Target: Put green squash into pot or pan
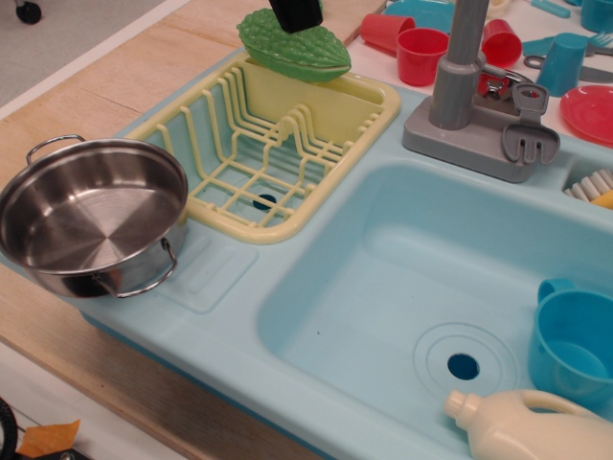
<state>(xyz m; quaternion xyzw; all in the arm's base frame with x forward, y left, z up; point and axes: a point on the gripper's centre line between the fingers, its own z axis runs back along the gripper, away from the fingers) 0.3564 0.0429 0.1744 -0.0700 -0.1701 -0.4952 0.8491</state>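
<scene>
The green squash [292, 45] lies across the far rim of the pale yellow dish rack [268, 153], bumpy and pointed at both ends. The shiny steel pot [91, 216] with two wire loop handles stands empty at the left, on the corner of the sink unit. Only the black tip of my gripper [295, 12] shows at the top edge, right above the squash's upper side. Its fingers are cut off by the frame, so I cannot tell whether it is open or shut. It holds nothing that I can see.
A light blue sink basin [383, 287] fills the right, holding a blue cup [575, 350] and a cream bottle [527, 426]. A grey faucet [465, 67] stands behind it. Red cups [421, 53] and a red plate [589, 113] sit at the back.
</scene>
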